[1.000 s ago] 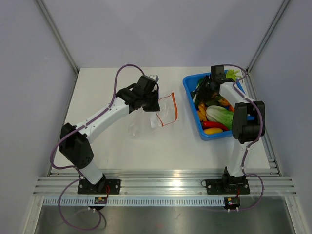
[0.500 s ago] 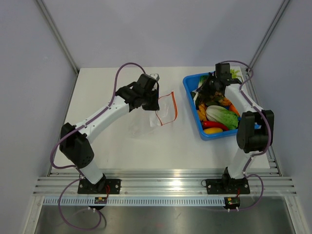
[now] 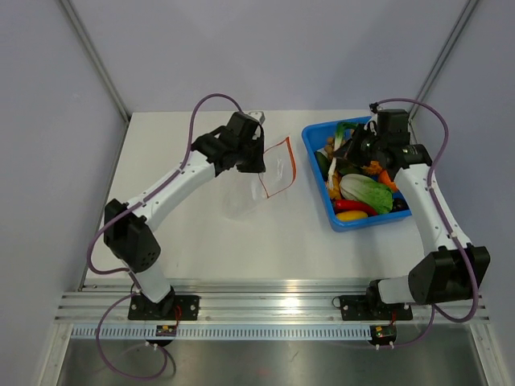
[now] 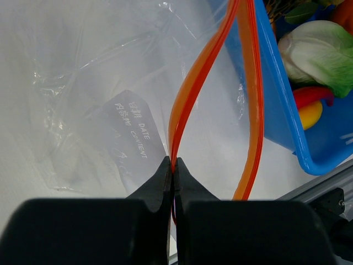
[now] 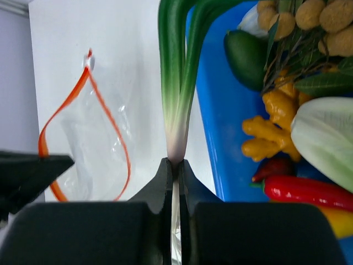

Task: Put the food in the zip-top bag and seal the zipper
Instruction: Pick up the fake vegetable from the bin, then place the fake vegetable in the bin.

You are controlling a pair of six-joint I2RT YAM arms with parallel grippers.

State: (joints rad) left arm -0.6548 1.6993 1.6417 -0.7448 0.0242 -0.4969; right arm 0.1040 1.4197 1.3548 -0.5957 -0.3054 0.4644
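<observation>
The clear zip-top bag (image 3: 265, 181) hangs from your left claw over the worktop (image 3: 201, 233) near the far edge, about the middle. Its mouth is open and faces the blue bin (image 3: 319, 175). The two sides of the orange zipper (image 4: 251, 99) stand apart. Your left claw (image 4: 173, 165) is pinched tight on one side of that zipper. Your right claw (image 5: 174, 165) is squeezed tight on the white end of the green onions (image 5: 176, 66), above the bin's left side. The bin sits by the far right corner. Inside it you can see the cabbage (image 3: 366, 193), a red pepper (image 3: 354, 206) and brown balls (image 5: 314, 14).
</observation>
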